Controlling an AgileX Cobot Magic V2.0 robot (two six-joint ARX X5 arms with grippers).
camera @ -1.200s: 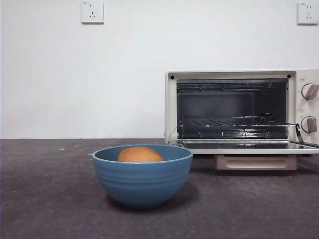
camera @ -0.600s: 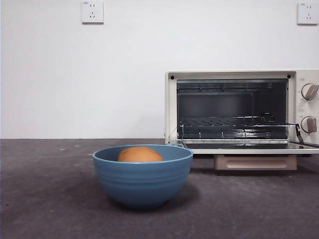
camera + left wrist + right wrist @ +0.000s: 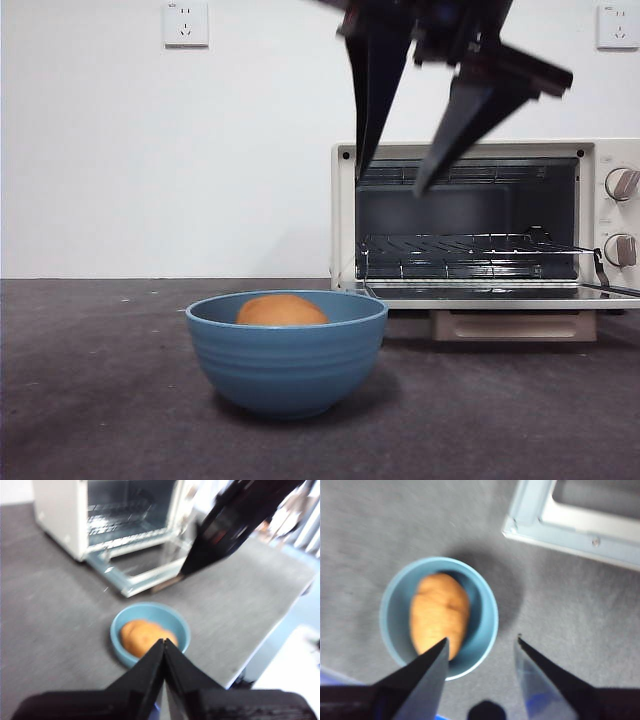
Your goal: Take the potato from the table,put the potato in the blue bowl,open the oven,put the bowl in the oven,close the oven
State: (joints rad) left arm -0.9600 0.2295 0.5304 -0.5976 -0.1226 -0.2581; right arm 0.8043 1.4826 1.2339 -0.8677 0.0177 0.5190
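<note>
The blue bowl (image 3: 286, 350) stands on the table (image 3: 90, 400) with the orange-brown potato (image 3: 281, 310) lying inside it. Behind it to the right, the cream oven (image 3: 485, 225) has its door (image 3: 500, 296) folded down flat and the wire rack (image 3: 465, 245) showing. My right gripper (image 3: 390, 180) hangs open high above the bowl's right rim, in front of the oven; from its wrist I look down on the bowl (image 3: 439, 616) and potato (image 3: 439, 614) past the right gripper (image 3: 481, 644). My left gripper (image 3: 164, 642) is shut, far back from the bowl (image 3: 150, 632) and the potato (image 3: 146, 637).
Two wall sockets (image 3: 186, 24) sit on the white wall behind. The oven's knobs (image 3: 622, 184) are at its right side. The table's far edge (image 3: 280, 625) shows in the left wrist view.
The right gripper has come down into the front view from the top, open, above the bowl. Bowl, potato and oven have not moved.
</note>
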